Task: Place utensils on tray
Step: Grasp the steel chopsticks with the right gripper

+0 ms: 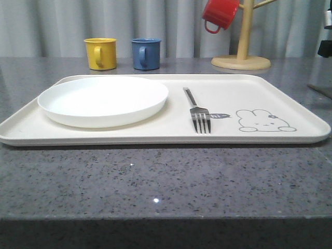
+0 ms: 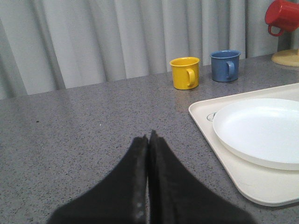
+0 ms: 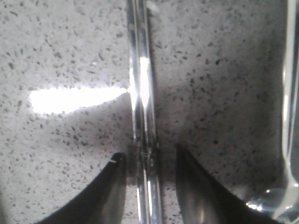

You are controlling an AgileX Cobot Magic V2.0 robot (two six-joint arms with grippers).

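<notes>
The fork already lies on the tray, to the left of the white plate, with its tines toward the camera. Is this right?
Not quite. The front view shows the fork on the tray with its tines toward the camera, but it lies to the right of the white plate, between the plate and the rabbit drawing, not to the left.

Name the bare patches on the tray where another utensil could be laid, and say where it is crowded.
On the tray, one free strip lies between the white plate and the fork. Another runs right of the fork, behind the rabbit drawing toward the far rim. The left half is crowded: the plate fills it.
</notes>
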